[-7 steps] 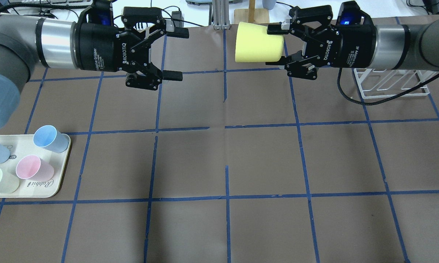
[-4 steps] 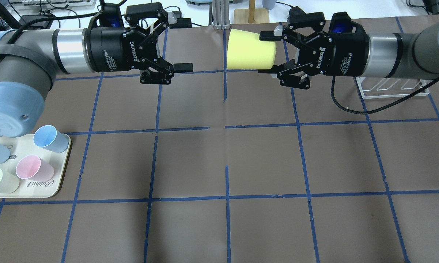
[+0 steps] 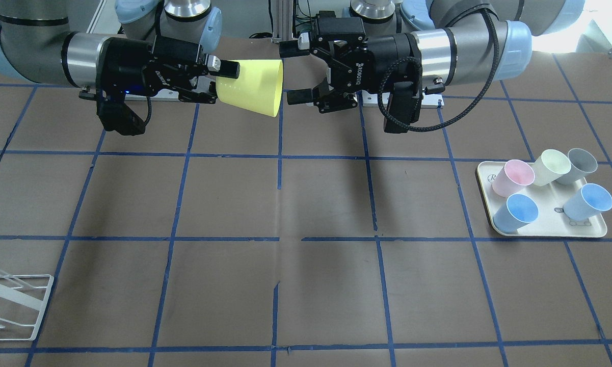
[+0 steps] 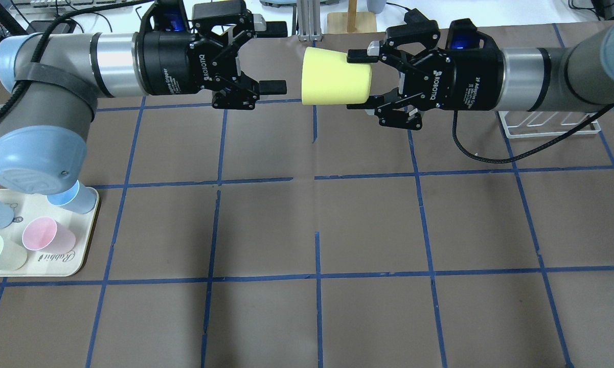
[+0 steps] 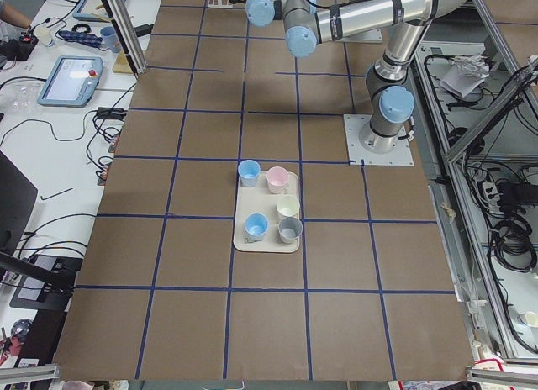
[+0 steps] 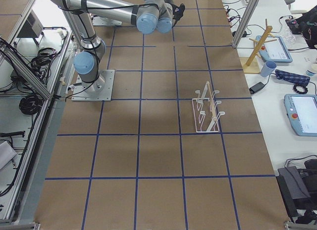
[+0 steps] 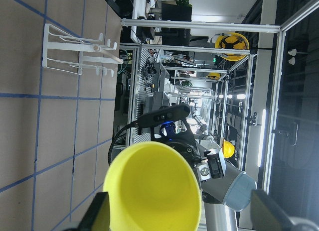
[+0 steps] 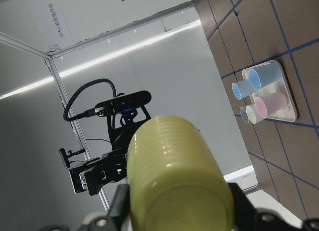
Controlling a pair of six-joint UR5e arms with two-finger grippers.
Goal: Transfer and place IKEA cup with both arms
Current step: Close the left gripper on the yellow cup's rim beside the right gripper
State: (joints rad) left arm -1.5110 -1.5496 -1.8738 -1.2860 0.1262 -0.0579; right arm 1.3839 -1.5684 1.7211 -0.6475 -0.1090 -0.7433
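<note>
The right gripper (image 4: 360, 82) pinches the IKEA cup (image 4: 332, 76) at its narrow base end, with both fingers outside, on opposite sides of the cup. The cup lies horizontal in the air above the far, middle part of the table (image 4: 317, 220). Its open mouth points toward the left gripper (image 4: 276, 56).

The left gripper's fingers are spread wide and hold nothing. It is level with the cup. In the overhead view a small gap separates its fingertips from the cup's rim. The left wrist camera looks straight into the cup's mouth.

A tray (image 3: 489, 214) with five pastel cups (image 3: 520, 210) sits on the robot's left side. A white wire rack (image 4: 547, 125) stands on its right side.
</note>
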